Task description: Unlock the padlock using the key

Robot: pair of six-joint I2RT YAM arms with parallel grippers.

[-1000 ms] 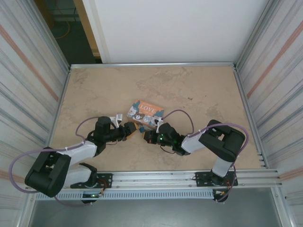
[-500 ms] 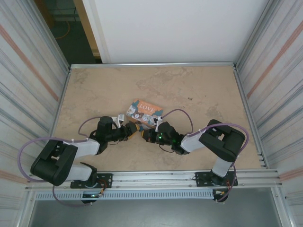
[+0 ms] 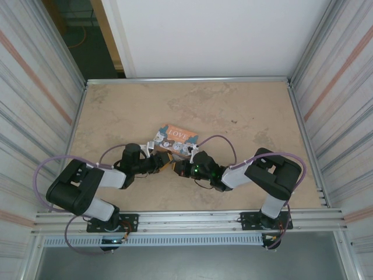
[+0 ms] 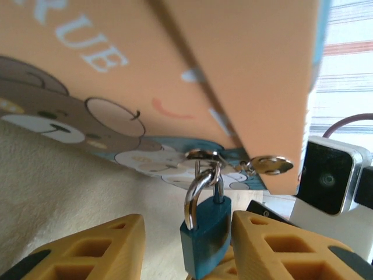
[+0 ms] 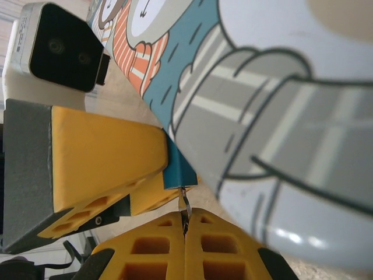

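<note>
We see the padlock [image 4: 205,233] hanging body-down, its silver shackle looped through a small metal ring [image 4: 201,155] on the lower edge of the orange box [image 4: 245,64]. A second silver ring [image 4: 269,165] sits at the padlock's 2 o'clock. The blue body lies between the yellow fingers of the left gripper [image 4: 187,223]. The finger at its 3 o'clock is just beside it, while the one at its 9 o'clock stands apart with a gap showing. We read that claw as released, not clamped on the lock.

In the right wrist view, the padlock [image 5: 178,167] is a blue wedge against the box's cartoon side. At its 6 o'clock the key [image 5: 185,203] shows as a thin dark sliver, its tip right at the lock's underside. The right gripper [image 5: 186,220] is clenched on that key, its two fingers pressed together.

From above, the box [image 3: 178,135] lies near the middle of the table [image 3: 245,111]. The left gripper [image 3: 163,164] and right gripper [image 3: 178,168] meet at its 6 o'clock edge. The arms reach in from 8 and 4 o'clock.
</note>
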